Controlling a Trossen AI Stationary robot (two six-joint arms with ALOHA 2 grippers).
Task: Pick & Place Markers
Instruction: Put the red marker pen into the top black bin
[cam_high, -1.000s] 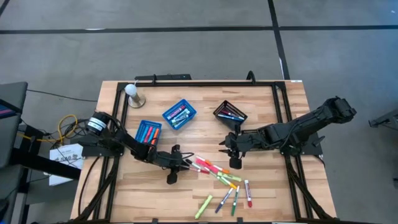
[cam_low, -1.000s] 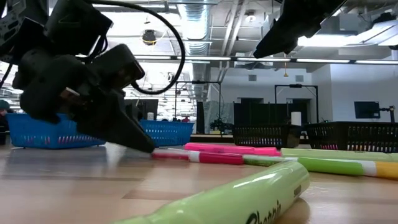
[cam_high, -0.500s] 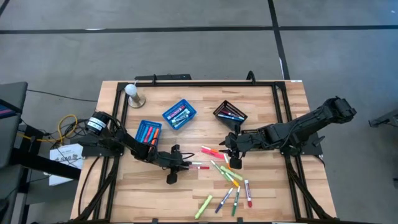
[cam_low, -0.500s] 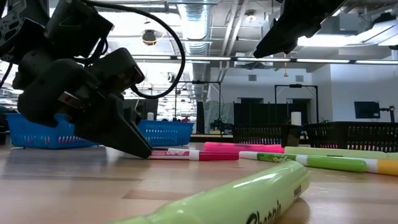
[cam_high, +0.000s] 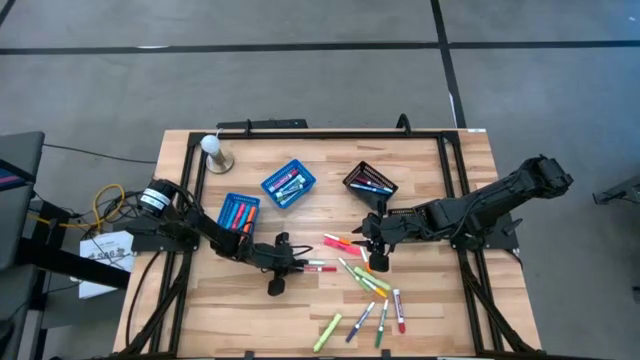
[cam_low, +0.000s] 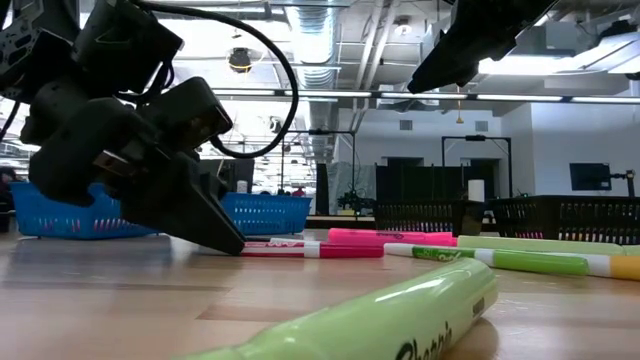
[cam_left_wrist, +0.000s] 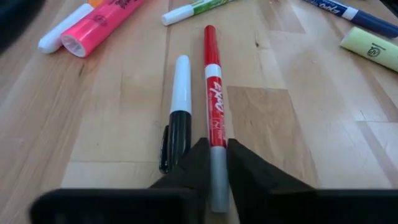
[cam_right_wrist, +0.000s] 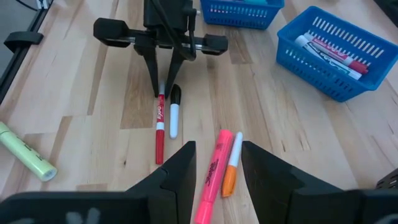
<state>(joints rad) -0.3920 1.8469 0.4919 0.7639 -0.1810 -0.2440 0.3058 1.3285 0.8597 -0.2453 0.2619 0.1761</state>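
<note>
My left gripper (cam_high: 297, 265) is low on the table, shut on a red marker (cam_left_wrist: 211, 93) that lies flat and points away from it. A black-and-white marker (cam_left_wrist: 180, 106) lies alongside the red one, untouched. My right gripper (cam_high: 370, 255) hovers open above a pink highlighter (cam_right_wrist: 211, 168) and an orange-capped marker (cam_right_wrist: 230, 168), touching neither. Several more markers (cam_high: 370, 300) in green, blue, purple and red lie scattered toward the near edge. My left gripper pinches the red marker by its grey end (cam_left_wrist: 216, 186) between its two fingertips (cam_left_wrist: 198, 163). The fingers slant down from the table's left and lie along the marker. The marker lies level on the wood (cam_low: 300, 250).
Two blue baskets (cam_high: 288, 183) (cam_high: 238, 212) and a black mesh basket (cam_high: 368, 181) holding markers stand toward the far side. A white ball on a stand (cam_high: 212, 148) is at the far left corner. A yellow-green highlighter (cam_low: 380, 320) lies near the near edge.
My left gripper has sunk lower and drawn slightly toward the table's left at the red marker's end. The red marker, tilted before, now lies level. The pink highlighter and the orange-capped marker now lie farther from the left gripper, toward the far edge.
</note>
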